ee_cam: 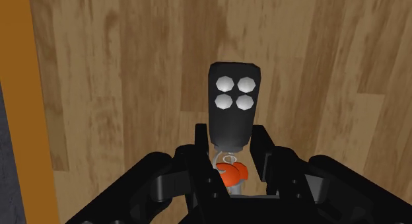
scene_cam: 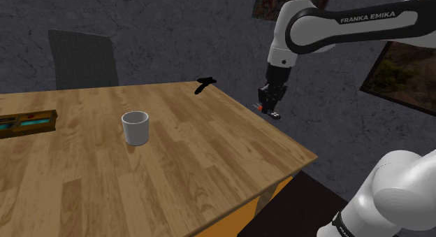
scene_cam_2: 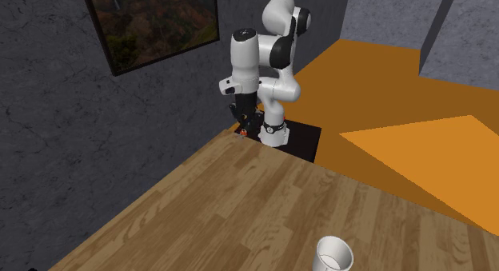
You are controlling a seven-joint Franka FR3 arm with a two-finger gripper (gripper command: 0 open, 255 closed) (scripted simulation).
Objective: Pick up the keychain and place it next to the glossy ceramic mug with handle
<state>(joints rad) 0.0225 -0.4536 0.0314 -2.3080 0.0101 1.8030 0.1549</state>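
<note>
Up close, jaws clasp four-button keychain [ee_cam: 232, 107], mug [scene_cam: 135, 128] well apart.

The keychain [ee_cam: 232, 110] is shown as a black fob marked with four pale grey buttons, to which an orange-red piece and a silvery ring are joined. The gripper [ee_cam: 231, 142] is rendered all black. The table [scene_cam: 209, 152] is patterned in light brown wood grain. The mug [scene_cam: 135, 127] is drawn plain white. The floor [scene_cam_2: 384, 77] is coloured orange, and the wall [scene_cam_2: 56, 109] is mottled dark grey.
</note>
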